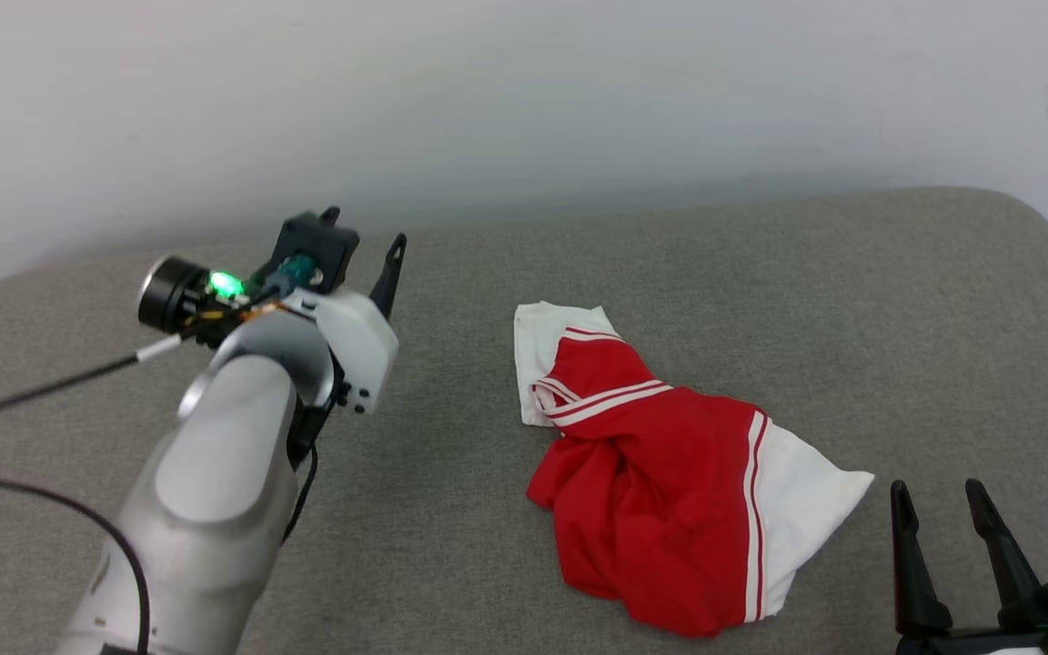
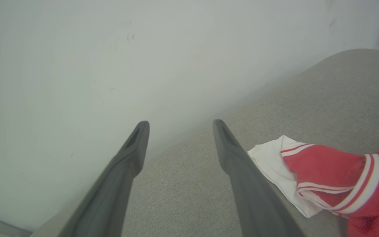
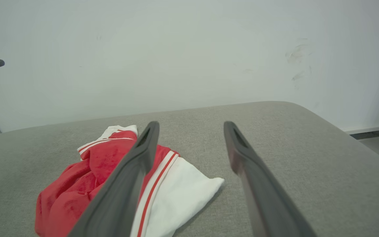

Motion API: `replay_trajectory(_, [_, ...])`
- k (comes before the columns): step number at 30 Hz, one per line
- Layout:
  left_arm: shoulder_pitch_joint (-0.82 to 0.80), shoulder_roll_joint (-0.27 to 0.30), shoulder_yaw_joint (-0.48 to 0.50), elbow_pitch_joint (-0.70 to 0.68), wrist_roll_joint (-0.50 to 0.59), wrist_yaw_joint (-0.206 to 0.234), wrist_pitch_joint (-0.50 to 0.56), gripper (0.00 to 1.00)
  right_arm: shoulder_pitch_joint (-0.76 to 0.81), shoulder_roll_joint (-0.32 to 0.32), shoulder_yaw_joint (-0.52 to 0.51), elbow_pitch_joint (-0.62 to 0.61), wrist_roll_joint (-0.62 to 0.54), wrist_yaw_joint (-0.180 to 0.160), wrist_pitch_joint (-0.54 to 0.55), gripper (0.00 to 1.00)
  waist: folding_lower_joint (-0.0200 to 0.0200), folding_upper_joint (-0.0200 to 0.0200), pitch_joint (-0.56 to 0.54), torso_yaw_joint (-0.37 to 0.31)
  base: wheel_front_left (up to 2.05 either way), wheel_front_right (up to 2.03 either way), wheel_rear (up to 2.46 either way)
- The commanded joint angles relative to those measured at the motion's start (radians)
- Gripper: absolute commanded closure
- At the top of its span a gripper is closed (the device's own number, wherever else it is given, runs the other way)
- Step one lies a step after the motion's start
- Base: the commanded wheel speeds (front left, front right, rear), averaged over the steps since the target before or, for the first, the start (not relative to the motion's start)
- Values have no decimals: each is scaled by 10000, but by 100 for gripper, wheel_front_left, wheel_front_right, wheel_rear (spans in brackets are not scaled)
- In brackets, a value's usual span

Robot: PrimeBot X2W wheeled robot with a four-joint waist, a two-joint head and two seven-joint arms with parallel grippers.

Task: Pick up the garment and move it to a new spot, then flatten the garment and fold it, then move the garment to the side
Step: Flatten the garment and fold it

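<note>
The garment [image 1: 670,482] is a red T-shirt with white sleeves and striped trim, lying crumpled on the grey cushioned surface [image 1: 524,273] right of centre. In the left wrist view the garment [image 2: 327,171] lies at the lower right; in the right wrist view the garment [image 3: 97,177] sits at the lower left. My left gripper [image 1: 360,236] is raised above the surface, well to the left of the shirt, open and holding nothing. At the lower right corner my right gripper [image 1: 941,496] stands open, just right of the shirt's white sleeve.
A pale wall [image 1: 524,91] runs behind the grey surface. Black cables [image 1: 33,391] trail from the left arm across the left side. The surface's rounded right corner [image 1: 1033,218] drops to a floor edge.
</note>
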Motion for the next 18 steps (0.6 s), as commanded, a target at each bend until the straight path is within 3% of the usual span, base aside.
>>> replay_trajectory(1, [-496, 101, -161, 223, 14, -47, 252, 0, -151, 12, 33, -78, 85, -3, -20, 0, 0, 0, 335, -266, 0, 0, 0])
replay_trajectory(5, [-1923, -6, -1501, 1000, -532, -113, 1328, 0, -385, 15, 34, -92, 149, -3, -20, 0, 0, 0, 827, -596, 0, 0, 0])
replay_trajectory(9, [-3265, 132, -3409, 1455, -2378, -111, 3013, 0, -692, 12, 98, -107, 216, -3, -20, 0, 0, 0, 1271, -929, 0, 0, 0])
replay_trajectory(18, [-5547, 1352, -7346, 545, -6170, -117, 7142, 0, -1392, 15, 338, -206, 540, -3, -20, 0, 0, 0, 2480, -1746, 0, 0, 0])
